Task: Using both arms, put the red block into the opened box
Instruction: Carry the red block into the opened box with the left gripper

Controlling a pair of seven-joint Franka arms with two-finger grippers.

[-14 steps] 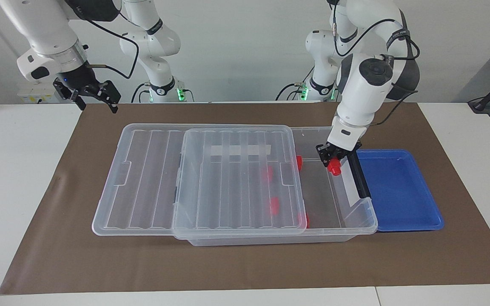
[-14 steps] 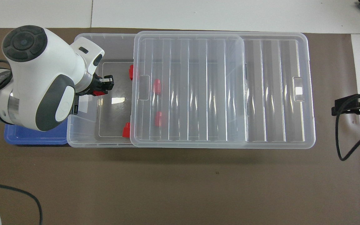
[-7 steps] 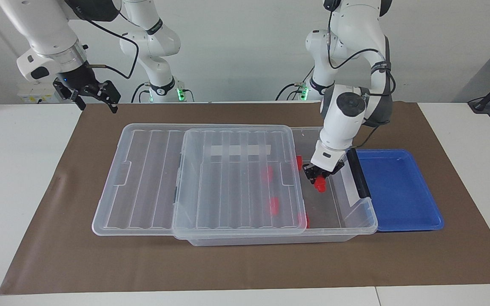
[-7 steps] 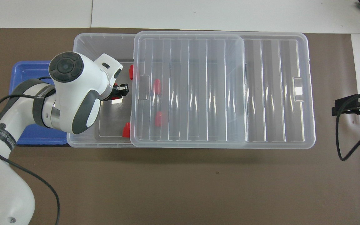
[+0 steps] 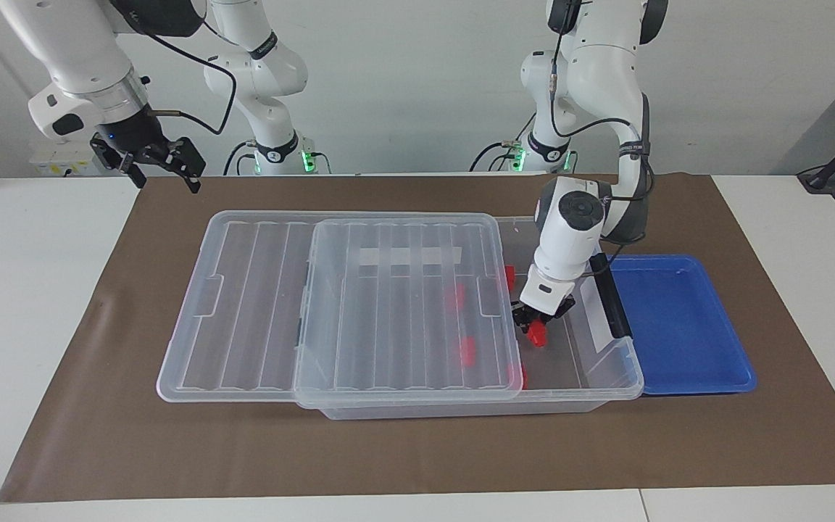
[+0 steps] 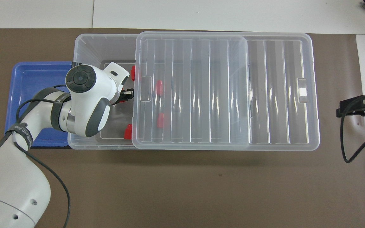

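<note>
My left gripper (image 5: 538, 325) reaches down into the uncovered end of the clear box (image 5: 629, 362) and is shut on a red block (image 5: 536, 337), held low inside, close to the lid's edge. In the overhead view the left gripper (image 6: 127, 94) shows past the wrist, which hides most of the held block. Several more red blocks lie in the box, two showing past the lid's edge, others (image 5: 467, 350) under the ribbed lid (image 5: 258, 304), which is slid toward the right arm's end. My right gripper (image 5: 164, 165) waits open in the air over the mat's side edge at the right arm's end.
A shallow blue tray (image 5: 678, 319) lies against the box at the left arm's end, with nothing in it. The slid lid (image 6: 265, 95) overhangs the box. A brown mat (image 5: 417, 449) covers the table.
The left arm has swung from the box's end wall inward and downward with the red block, toward the lid's edge. The right arm has not moved.
</note>
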